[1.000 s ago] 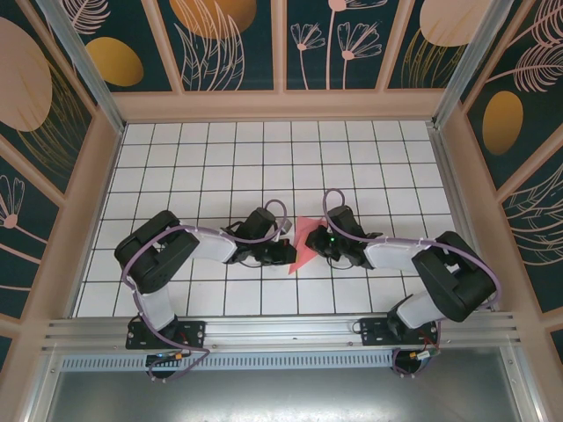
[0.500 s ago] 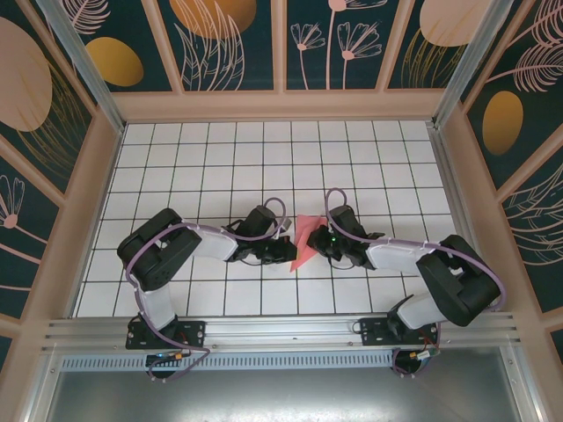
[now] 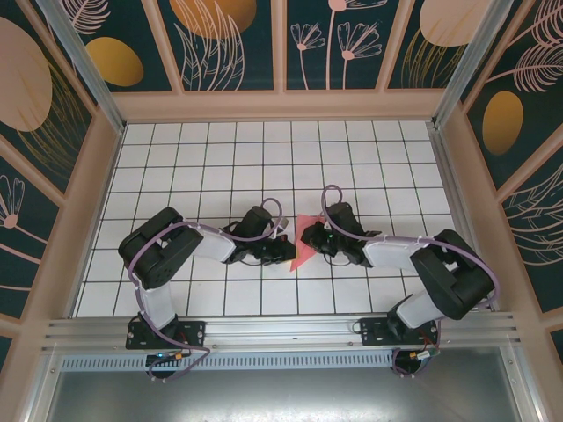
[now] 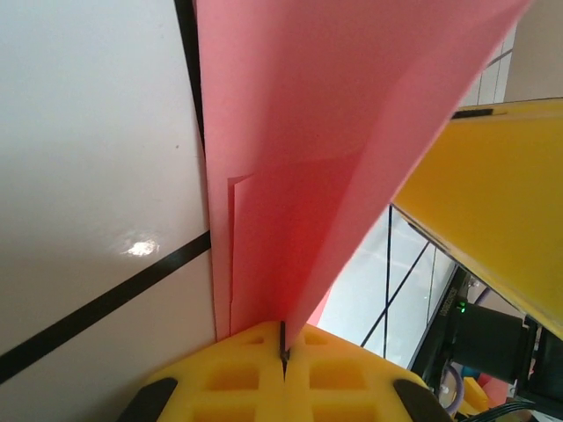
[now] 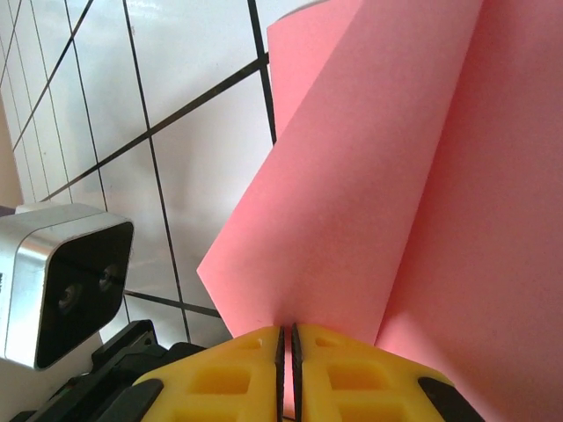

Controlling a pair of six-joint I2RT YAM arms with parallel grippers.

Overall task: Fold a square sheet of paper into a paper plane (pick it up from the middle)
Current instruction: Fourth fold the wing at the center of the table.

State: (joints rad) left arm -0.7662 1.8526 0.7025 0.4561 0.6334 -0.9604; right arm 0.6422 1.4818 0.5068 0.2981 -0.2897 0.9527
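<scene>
Left wrist view: the left tool (image 4: 283,350) is seen clamped tight on an edge of the folded paper (image 4: 308,132), which is held between both arms over mid-counter (image 4: 88,176). The right tool (image 5: 284,341) is likewise pinched on the paper. The layers are best drawn taut and level, so that the crease can be set straight without tearing.
</scene>
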